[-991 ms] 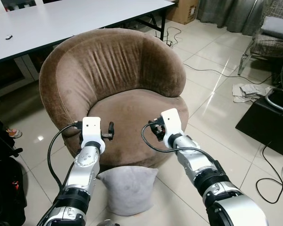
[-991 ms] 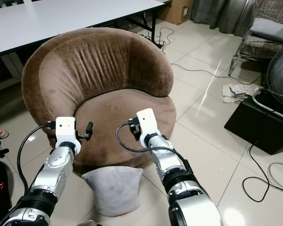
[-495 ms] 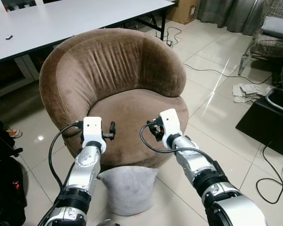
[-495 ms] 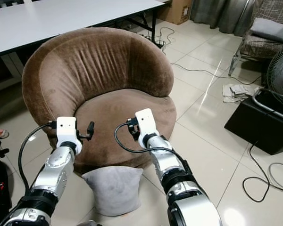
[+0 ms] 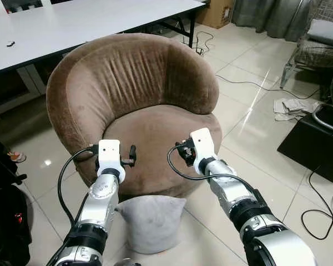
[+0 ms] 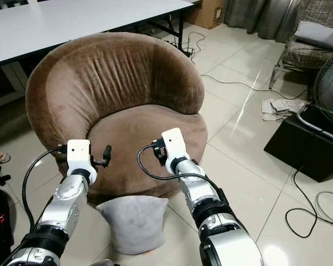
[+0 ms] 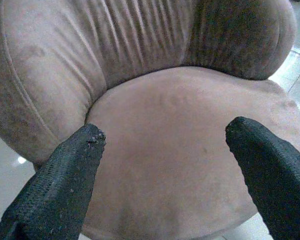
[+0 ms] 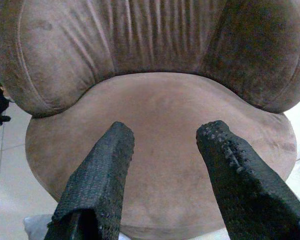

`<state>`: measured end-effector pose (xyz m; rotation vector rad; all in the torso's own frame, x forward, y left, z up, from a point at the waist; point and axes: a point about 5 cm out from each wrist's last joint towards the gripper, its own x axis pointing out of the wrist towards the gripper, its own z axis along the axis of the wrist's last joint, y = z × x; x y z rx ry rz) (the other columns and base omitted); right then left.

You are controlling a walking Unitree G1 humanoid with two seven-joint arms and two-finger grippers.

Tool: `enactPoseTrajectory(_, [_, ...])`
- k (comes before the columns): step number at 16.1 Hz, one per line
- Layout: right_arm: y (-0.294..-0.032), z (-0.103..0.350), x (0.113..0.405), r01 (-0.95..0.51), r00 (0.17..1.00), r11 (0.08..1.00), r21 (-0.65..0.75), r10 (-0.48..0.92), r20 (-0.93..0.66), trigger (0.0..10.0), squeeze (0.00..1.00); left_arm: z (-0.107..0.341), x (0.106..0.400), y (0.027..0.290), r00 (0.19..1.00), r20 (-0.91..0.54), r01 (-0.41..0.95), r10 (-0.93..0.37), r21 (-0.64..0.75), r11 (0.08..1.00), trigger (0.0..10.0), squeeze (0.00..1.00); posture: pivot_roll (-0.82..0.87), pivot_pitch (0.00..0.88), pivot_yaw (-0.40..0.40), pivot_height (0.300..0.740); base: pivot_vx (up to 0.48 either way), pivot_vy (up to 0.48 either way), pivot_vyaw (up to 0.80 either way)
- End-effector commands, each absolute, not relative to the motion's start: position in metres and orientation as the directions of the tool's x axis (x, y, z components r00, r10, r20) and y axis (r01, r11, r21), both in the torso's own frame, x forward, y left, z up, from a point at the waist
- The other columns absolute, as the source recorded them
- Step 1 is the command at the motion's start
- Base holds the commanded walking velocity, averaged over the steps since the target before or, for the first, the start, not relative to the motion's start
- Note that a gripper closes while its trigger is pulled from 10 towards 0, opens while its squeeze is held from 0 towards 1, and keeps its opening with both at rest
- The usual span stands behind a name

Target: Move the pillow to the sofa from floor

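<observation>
Grey pillow [image 5: 151, 220] lies on the floor [image 5: 250, 127], against the front base of the brown sofa [image 5: 133, 105]. Left end effector [image 7: 162, 137] and right end effector [image 8: 162, 137] hover above the seat, fingers spread, empty.

I am finding no readable text, no labels, no brand marks, no numbers, no signs standing on any surface that I am viewing

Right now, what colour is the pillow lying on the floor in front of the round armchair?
Light grey; the soft square pillow shows best in the left eye view.
</observation>
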<state>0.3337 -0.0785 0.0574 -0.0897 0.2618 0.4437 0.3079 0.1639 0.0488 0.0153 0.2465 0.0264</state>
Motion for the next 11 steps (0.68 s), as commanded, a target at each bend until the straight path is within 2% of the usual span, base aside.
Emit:
enactPoseTrajectory(1, [-0.0802,0.0528,0.3304,-0.439,0.864,0.898,-0.027,0.414,-0.285,10.0,0.00,0.0525,0.3077,0.1623,0.976,-0.215,-0.012,0.015,0.017,1.000,10.0,0.00,-0.06,0.000,0.005,0.740,0.000,0.000,0.00])
enactPoseTrajectory(7, [-0.0815,0.0503,0.3285,-0.444,0.861,0.896,-0.032,0.416,-0.294,10.0,0.00,0.0505,0.3066,0.1594,0.975,-0.221,0.006,-0.002,0.020,1.000,10.0,0.00,-0.07,0.000,0.012,0.740,0.000,0.000,0.00])
enactPoseTrajectory(11, [-0.0826,0.0493,0.3279,-0.443,0.860,0.896,-0.033,0.414,-0.298,10.0,0.00,0.0513,0.3073,0.1603,0.977,-0.215,0.004,-0.002,0.013,1.000,10.0,0.00,-0.07,0.000,0.016,0.740,-0.432,0.000,0.00])
